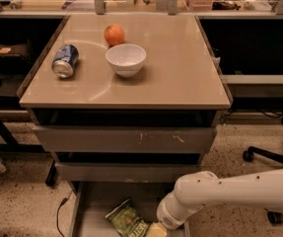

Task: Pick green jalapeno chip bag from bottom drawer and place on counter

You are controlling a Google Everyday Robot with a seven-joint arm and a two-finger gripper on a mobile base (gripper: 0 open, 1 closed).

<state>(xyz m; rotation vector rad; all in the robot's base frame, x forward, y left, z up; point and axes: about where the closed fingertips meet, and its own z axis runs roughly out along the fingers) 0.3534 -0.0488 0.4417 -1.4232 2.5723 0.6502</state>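
The green jalapeno chip bag [127, 219] lies in the bottom drawer [94, 201], which is pulled out at the bottom of the view. My white arm reaches in from the right. The gripper [157, 229] is at the lower edge of the view, just right of the bag and close to it. Most of the gripper is in view. The beige counter [175, 73] is above, on top of the grey cabinet.
On the counter stand a white bowl [125, 59], an orange [114, 34] behind it and a blue soda can [65, 60] lying on its side at the left. Two grey drawers [126, 139] sit above the bottom one. An office chair base [274, 157] is at the right.
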